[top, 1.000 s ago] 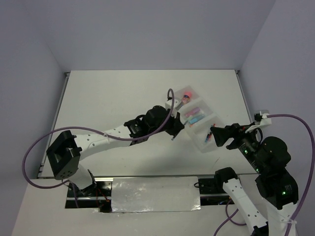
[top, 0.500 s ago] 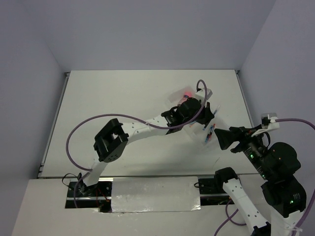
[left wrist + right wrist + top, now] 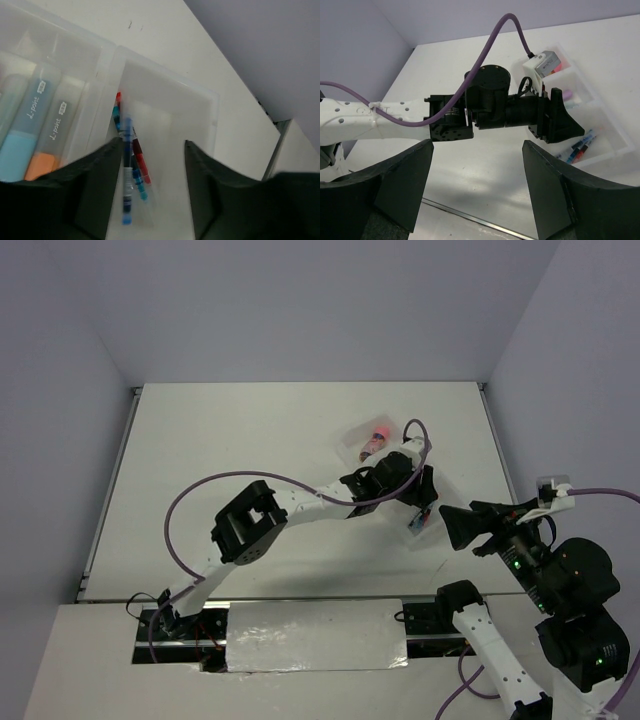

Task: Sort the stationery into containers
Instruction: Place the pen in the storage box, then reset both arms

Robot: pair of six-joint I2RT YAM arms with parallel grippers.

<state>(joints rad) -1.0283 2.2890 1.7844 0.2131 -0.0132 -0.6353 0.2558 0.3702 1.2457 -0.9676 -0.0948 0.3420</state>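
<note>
My left gripper (image 3: 152, 150) hangs released over the tray's (image 3: 172, 122) end section, lower centre – pens (image 3: 131, 172) lie inside. Right gripper (image 3: 477, 147) – spread, empty, far right.

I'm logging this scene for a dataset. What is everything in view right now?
tray: one, white translucent, three compartments in a row, on the table's right side.
pink cylinder: one, pink, farthest end compartment.
pastel sticks: at least three (blue, orange, purple), middle compartment; partly hidden in the top view.
pens: several, dark blue and red, nearest end compartment.
table: one, white, under everything.
cables: two, purple, looping above the table.
left gripper: one, black, open above the pens.
right gripper: one, black, open, beside the tray's near end.
</note>
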